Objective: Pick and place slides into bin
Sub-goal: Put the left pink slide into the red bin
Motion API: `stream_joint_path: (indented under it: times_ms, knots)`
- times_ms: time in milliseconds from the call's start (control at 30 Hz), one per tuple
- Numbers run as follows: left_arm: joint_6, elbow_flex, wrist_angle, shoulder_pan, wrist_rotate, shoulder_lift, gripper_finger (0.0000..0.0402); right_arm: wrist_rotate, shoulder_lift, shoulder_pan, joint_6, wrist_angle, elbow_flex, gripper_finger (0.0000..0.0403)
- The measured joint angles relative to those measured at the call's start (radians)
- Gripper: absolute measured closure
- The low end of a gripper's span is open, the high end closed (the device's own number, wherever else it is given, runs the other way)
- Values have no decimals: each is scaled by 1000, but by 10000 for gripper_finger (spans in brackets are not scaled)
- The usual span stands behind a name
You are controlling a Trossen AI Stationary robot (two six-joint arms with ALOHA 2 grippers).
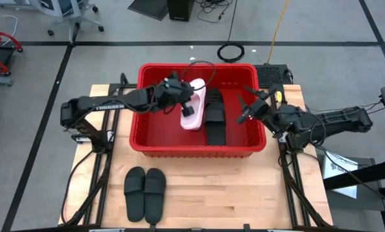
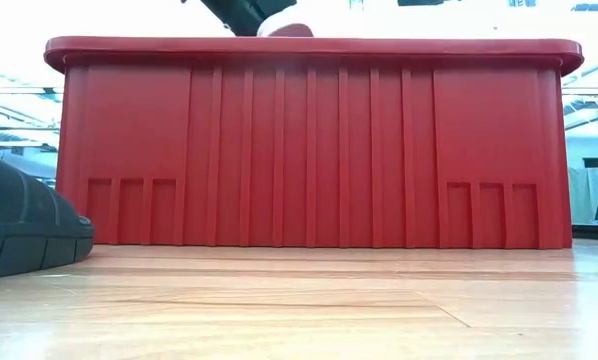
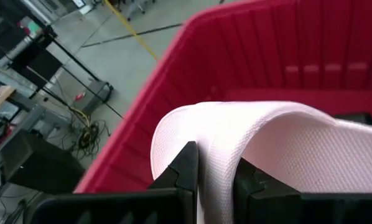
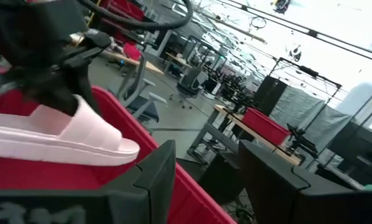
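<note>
The red bin (image 1: 147,138) stands mid-table, its front wall (image 2: 309,150) filling the low view. My left gripper (image 1: 179,96) is over the bin's middle, shut on a pale pink slide (image 1: 192,113), which also shows in the left wrist view (image 3: 285,149) and the right wrist view (image 4: 55,140). A black slide lies on the bin's floor beside it. My right gripper (image 1: 247,111) hovers open over the bin's right part, with nothing between its fingers (image 4: 155,177). Two black slides (image 1: 145,192) lie soles down on the table, near left. My left gripper pinches the pink slide's wide strap (image 3: 217,155) between its two fingers (image 3: 186,174), at the strap's edge. It comes slanting down from the table's left. The slide hangs roughly level, sole down, inside the bin's opening, its top (image 2: 284,30) showing above the rim.
The bin's thick rim (image 1: 196,66) surrounds both grippers. Bare wooden table (image 1: 231,193) lies in front of the bin. One of the black slides (image 2: 19,230) on the table sits close to the low camera, left of the bin. Cables and chairs are on the floor beyond.
</note>
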Motion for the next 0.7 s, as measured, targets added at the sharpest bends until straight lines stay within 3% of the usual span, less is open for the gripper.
stream_joint_path:
  times_ms: [267, 433, 700]
  knots:
    - [-22, -94, 43, -64, -145, 0, 364, -168, 1, -85, 62, -48, 0, 238]
    - [-89, -174, 70, -86, -157, 1, 364, -243, 2, -149, 86, -54, -3, 238]
    - [-118, -357, 294, -94, -178, 1, 364, -272, 21, -236, 87, -30, -45, 238]
